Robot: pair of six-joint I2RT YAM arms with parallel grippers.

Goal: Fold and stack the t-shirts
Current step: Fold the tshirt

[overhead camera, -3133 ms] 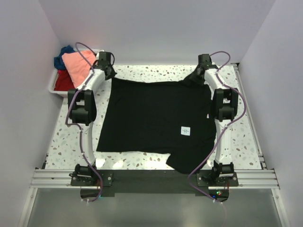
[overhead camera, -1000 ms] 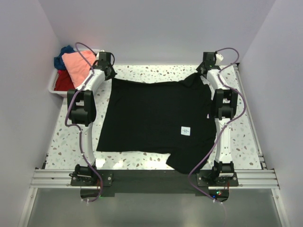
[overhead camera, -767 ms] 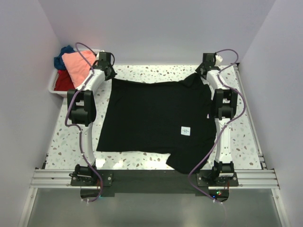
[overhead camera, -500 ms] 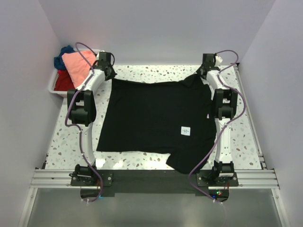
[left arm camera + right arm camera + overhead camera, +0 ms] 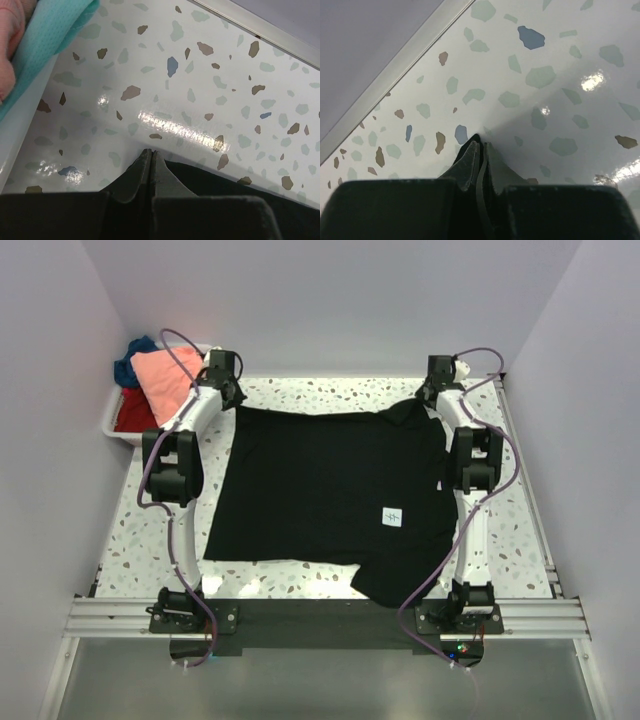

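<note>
Overhead and wrist views of the spreading step that precedes the first fold. The black t-shirt (image 5: pixel 320 490) lies flat across the middle of the bench (image 5: pixel 330 390), its straight far edge toward 12 o'clock and its small white neck label (image 5: pixel 392 517) toward 5 o'clock, and the collar end appears to face 3 o'clock. The left claw (image 5: pixel 228 392) sits at the far corner at 11 o'clock and the right claw (image 5: pixel 432 395) at the far corner at 1 o'clock. Each wrist view shows the fingertips pressed together low over the bench with black cloth running out from between them, so both claws are judged clenched on the shirt's far corners. The cloth looks matte, mostly smooth and taut along the far edge. It bunches slightly at the 1 o'clock corner, and one lobe at 5 o'clock reaches to the dark near rail. The salmon-pink shirt (image 5: pixel 165 375), the red shirt (image 5: pixel 133 412) and the dark blue shirt (image 5: pixel 130 358) are heaped in the white bin (image 5: pixel 112 425) at 10 o'clock, not yet folded. The next move probably calls for both claws to lift together and carry the far edge toward 6 o'clock, keeping even tension so the limp cloth doubles over without wrinkling.
</note>
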